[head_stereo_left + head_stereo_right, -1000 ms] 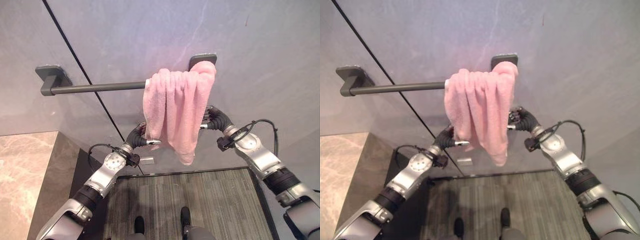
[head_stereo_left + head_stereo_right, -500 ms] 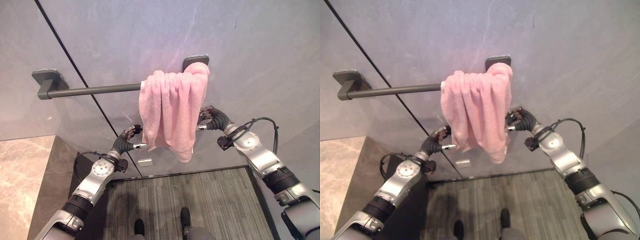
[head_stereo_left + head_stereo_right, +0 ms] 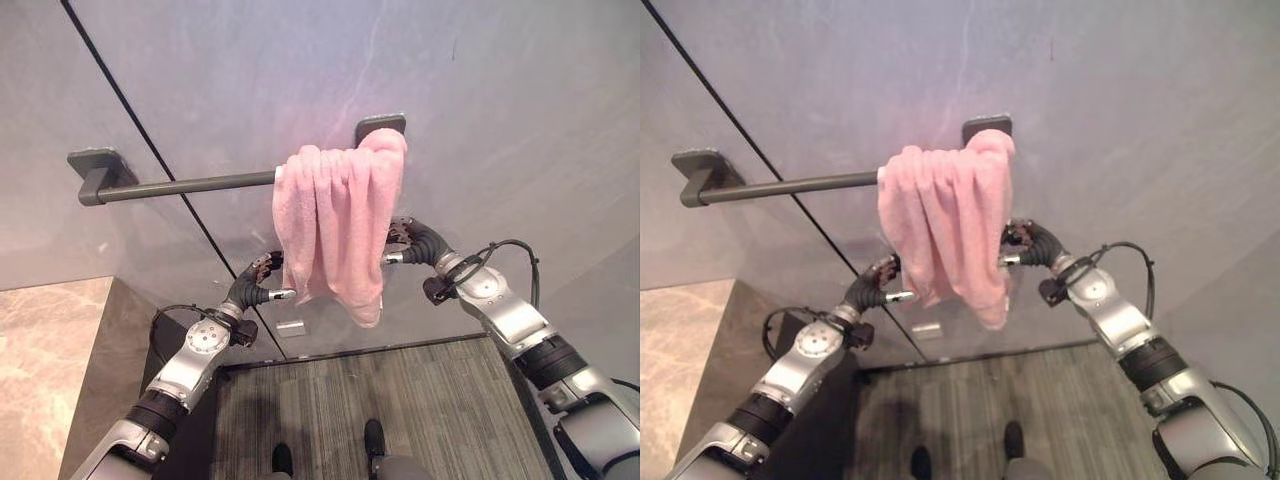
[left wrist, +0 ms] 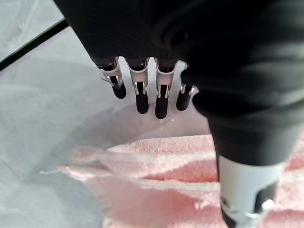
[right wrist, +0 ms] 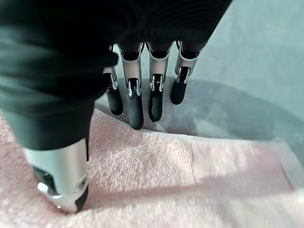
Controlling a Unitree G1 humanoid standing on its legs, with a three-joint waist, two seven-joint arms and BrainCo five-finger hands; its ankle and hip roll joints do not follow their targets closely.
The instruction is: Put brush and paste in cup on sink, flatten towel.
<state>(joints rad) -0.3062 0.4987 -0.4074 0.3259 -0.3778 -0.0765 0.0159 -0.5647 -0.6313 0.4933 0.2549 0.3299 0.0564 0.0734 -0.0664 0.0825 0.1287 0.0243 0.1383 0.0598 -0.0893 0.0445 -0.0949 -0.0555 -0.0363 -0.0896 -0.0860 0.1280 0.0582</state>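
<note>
A pink towel hangs bunched at the right end of a dark towel bar on the grey wall. My left hand is at the towel's lower left edge, thumb pointing at the cloth. In its wrist view the fingers reach past the towel toward the wall, relaxed and holding nothing. My right hand sits against the towel's right edge. Its fingers are straight beyond the towel, with the thumb lying over the cloth.
The bar's brackets stand out from the wall at both ends. A brown stone counter lies at the lower left. A small metal fitting sits low on the wall under the towel. Below is striped grey flooring.
My left hand has drawn back from the towel's left edge to just below and left of it. The right hand has stayed at the right edge. The camera has shifted slightly.
</note>
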